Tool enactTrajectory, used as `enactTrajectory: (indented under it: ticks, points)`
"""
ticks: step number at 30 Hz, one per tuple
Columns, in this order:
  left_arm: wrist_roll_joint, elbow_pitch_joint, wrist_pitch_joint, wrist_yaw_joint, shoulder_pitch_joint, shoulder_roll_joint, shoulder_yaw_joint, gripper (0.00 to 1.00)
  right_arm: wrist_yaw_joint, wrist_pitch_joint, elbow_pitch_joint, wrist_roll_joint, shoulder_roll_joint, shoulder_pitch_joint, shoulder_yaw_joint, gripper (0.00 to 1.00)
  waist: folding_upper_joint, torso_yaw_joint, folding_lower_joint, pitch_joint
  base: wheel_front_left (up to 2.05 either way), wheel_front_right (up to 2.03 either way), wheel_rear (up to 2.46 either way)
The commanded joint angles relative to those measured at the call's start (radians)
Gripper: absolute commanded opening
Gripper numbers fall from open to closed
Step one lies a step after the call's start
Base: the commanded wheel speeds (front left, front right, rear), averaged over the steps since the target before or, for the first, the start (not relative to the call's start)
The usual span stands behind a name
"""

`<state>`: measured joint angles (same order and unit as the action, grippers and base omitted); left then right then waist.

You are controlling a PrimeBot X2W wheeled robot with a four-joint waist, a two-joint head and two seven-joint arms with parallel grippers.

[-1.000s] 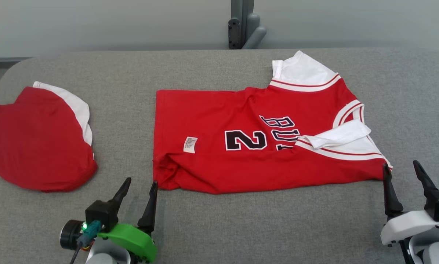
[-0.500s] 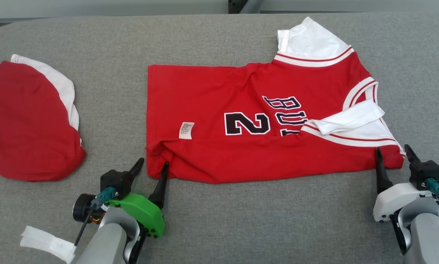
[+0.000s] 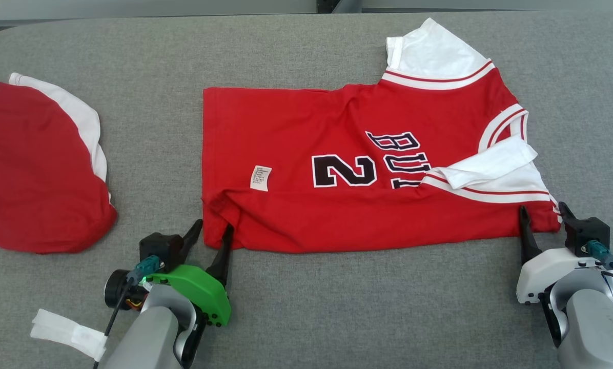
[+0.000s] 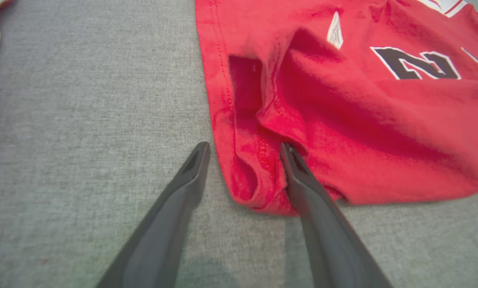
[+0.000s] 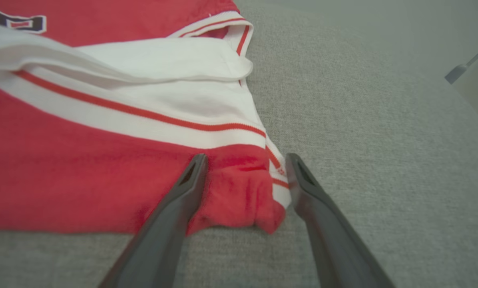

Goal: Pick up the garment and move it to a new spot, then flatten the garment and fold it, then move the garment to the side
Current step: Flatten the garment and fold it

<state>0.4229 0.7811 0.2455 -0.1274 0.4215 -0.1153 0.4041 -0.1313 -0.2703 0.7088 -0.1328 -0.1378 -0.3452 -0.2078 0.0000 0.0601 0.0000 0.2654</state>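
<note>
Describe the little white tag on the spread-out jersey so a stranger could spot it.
On the grey table, take the red jersey spread in the middle. Left of its black number 2 sits the tag, a small white rectangle alone on plain red, unlike the white sleeves.

From the head we look forward and down across the grey table (image 3: 306, 51). Our wrist cameras sit low and close, each facing one near corner of the red jersey (image 3: 337, 215), and both corners are shared with the head view.
</note>
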Motion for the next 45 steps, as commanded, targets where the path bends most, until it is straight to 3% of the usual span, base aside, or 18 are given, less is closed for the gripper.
enactTrajectory:
  ticks: [1,2,3,5,6,7,13,19,23,29,36,37,38,39,40,45]
  points:
    - [0.001,0.019,-0.019,-0.004,-0.013,0.001,0.011,0.50,0.001,0.011,0.027,0.004,0.002,0.006,0.007,1.00,0.0000,0.000,0.0000,-0.003,0.00,0.00,0.00]
    - [0.010,0.022,-0.024,-0.004,-0.018,0.002,0.016,0.33,0.001,0.011,0.038,0.009,0.000,0.006,0.013,1.00,0.0000,0.001,0.0000,-0.006,0.00,0.00,0.00]
    - [0.024,0.021,-0.031,-0.005,-0.025,0.004,0.025,0.06,0.001,0.011,0.050,0.016,-0.002,0.005,0.018,0.96,0.0000,0.001,0.0000,-0.009,0.00,0.00,0.00]
    - [0.055,0.009,-0.046,-0.004,-0.042,0.003,0.051,0.00,0.001,0.012,0.076,0.031,-0.007,0.001,0.026,0.31,0.0000,0.002,0.0000,-0.019,0.00,0.00,0.00]
    - [0.069,0.001,-0.054,-0.004,-0.051,0.000,0.063,0.00,0.001,0.012,0.087,0.038,-0.010,0.000,0.029,0.09,0.0000,0.002,0.0000,-0.024,0.00,0.00,0.00]
    - [0.087,-0.008,-0.061,-0.004,-0.059,-0.006,0.076,0.00,0.001,0.012,0.099,0.048,-0.013,-0.002,0.035,0.00,0.0000,0.003,0.0000,-0.029,0.00,0.00,0.00]
    - [0.200,-0.094,-0.101,-0.004,-0.110,-0.049,0.117,0.00,0.002,0.027,0.151,0.134,-0.037,-0.003,0.077,0.00,0.0000,0.006,0.0000,-0.071,0.00,0.00,0.00]
    - [0.317,-0.245,-0.173,-0.003,-0.170,-0.118,0.133,0.00,0.002,0.069,0.111,0.279,-0.079,0.033,0.135,0.00,0.0000,0.015,0.0000,-0.121,0.00,0.00,0.00]
    - [0.371,-0.355,-0.231,0.001,-0.227,-0.176,0.118,0.00,0.002,0.136,0.007,0.386,-0.139,0.094,0.173,0.00,0.0000,0.020,0.0000,-0.149,0.00,0.00,0.00]
    - [0.405,-0.532,-0.314,0.054,-0.351,-0.242,0.113,0.00,0.002,0.295,-0.229,0.502,-0.214,0.263,0.199,0.00,0.0000,0.015,0.0000,-0.172,0.00,0.00,0.00]
    - [0.417,-0.651,-0.328,0.130,-0.497,-0.261,0.116,0.00,0.002,0.432,-0.458,0.530,-0.200,0.423,0.150,0.00,0.0000,-0.002,0.0000,-0.161,0.00,0.00,0.00]
    - [0.416,-0.654,-0.324,0.143,-0.505,-0.252,0.114,0.18,0.002,0.439,-0.469,0.523,-0.193,0.428,0.146,0.00,0.0000,-0.002,0.0000,-0.158,0.00,0.00,0.00]
    - [0.419,-0.659,-0.323,0.149,-0.511,-0.243,0.117,0.49,0.002,0.447,-0.479,0.514,-0.188,0.434,0.149,0.17,0.0000,-0.001,0.0000,-0.155,0.00,0.00,0.00]
    - [0.419,-0.663,-0.327,0.155,-0.514,-0.238,0.122,1.00,0.002,0.451,-0.484,0.506,-0.187,0.438,0.153,0.53,0.0000,0.000,0.0000,-0.152,0.00,0.00,0.00]
    - [0.417,-0.666,-0.330,0.156,-0.514,-0.238,0.125,1.00,0.002,0.454,-0.489,0.502,-0.186,0.440,0.154,1.00,0.0000,0.002,0.0000,-0.150,0.00,0.00,0.00]
    - [0.407,-0.727,-0.336,0.190,-0.494,-0.280,0.091,1.00,0.001,0.479,-0.585,0.507,-0.188,0.392,0.118,1.00,0.0000,0.008,0.0000,-0.115,0.00,0.00,0.00]
